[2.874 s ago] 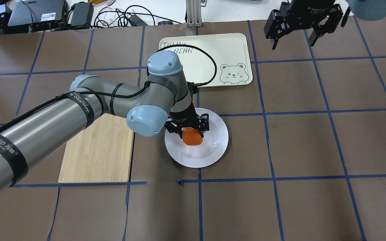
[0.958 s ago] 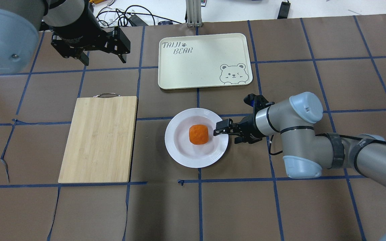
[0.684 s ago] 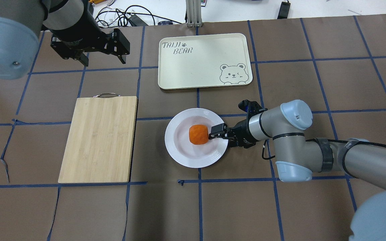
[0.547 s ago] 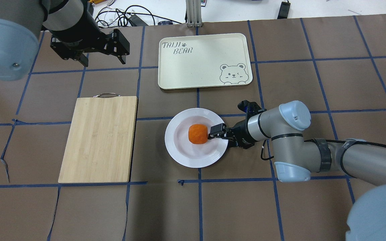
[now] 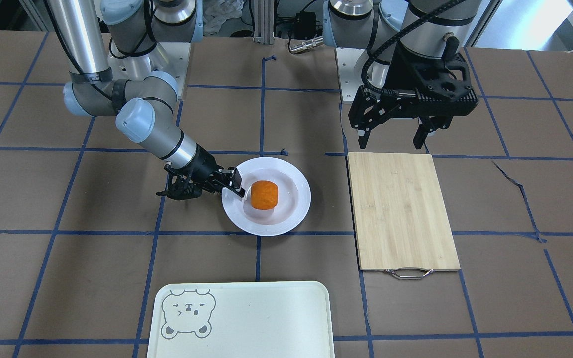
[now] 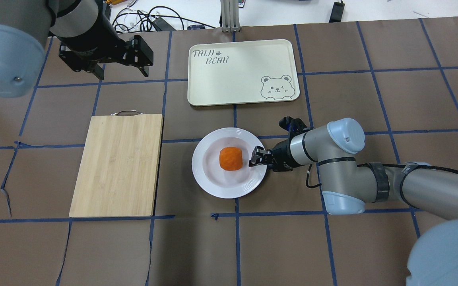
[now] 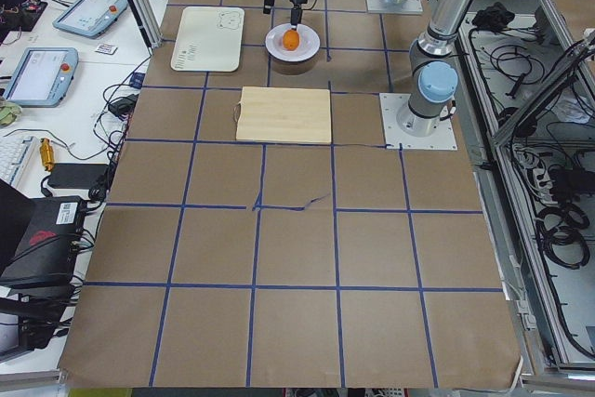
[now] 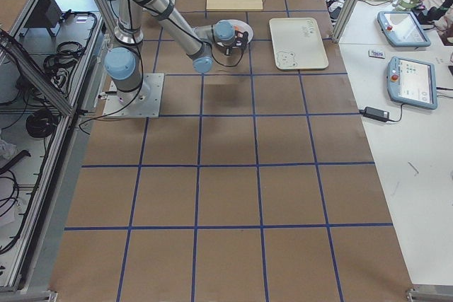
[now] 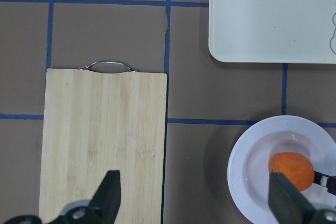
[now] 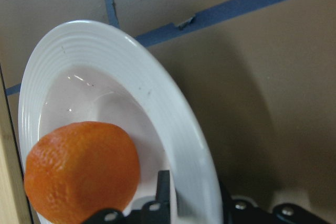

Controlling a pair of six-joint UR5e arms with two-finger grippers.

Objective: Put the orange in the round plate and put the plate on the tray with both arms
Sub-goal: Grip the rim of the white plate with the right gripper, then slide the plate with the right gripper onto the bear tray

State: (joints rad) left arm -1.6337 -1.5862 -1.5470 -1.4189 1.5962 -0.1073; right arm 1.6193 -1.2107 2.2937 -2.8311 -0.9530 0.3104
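Since the orange (image 6: 231, 158) already sits in the middle of the plate (image 6: 213, 184), carrying it to the tray (image 6: 237, 79) at the plate's 12 o'clock is what remains. The right gripper (image 6: 253, 158) pinches the rim at 3 o'clock, just beside the orange; lift slowly and level, or it may roll. The left gripper (image 6: 121, 69) hangs open over the desk (image 6: 372, 99) at 11 o'clock.
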